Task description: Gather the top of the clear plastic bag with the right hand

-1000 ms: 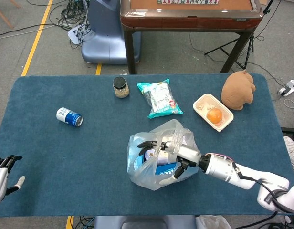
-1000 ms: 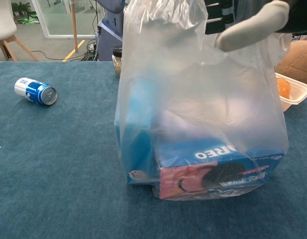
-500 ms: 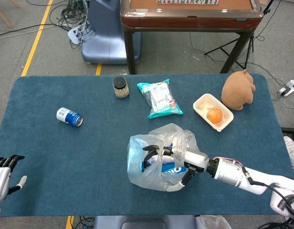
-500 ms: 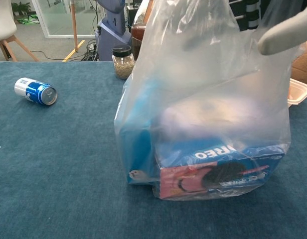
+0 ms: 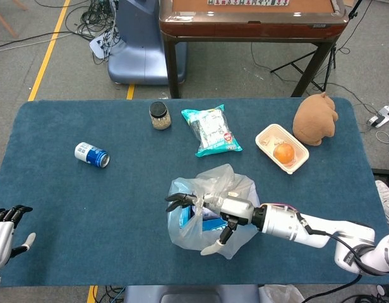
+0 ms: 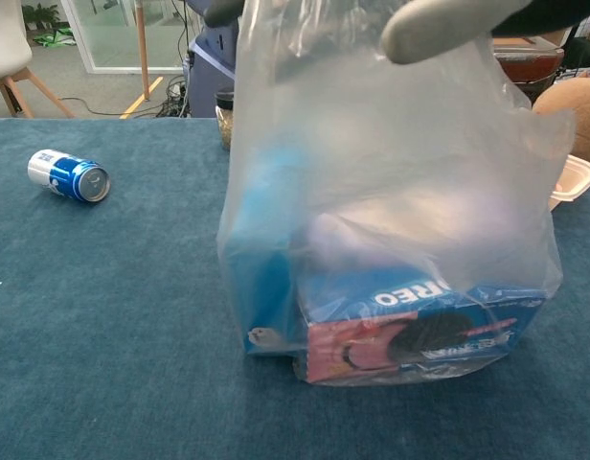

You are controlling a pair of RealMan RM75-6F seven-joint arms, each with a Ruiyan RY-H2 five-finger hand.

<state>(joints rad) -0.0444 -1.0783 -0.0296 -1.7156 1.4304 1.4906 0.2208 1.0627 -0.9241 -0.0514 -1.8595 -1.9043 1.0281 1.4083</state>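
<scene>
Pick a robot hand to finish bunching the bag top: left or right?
Right. The right robot hand is already at the top of the clear plastic bag, fingers in the film. The left robot hand sits open at the table's near-left edge, apart from the bag.

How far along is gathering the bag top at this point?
Done: the right hand has reached the clear plastic bag, which stands on the table holding an Oreo box. In hand: its fingers spread across the crumpled top. Left: bunching the top closed; it looks loose. The left hand waits at the table edge.
</scene>
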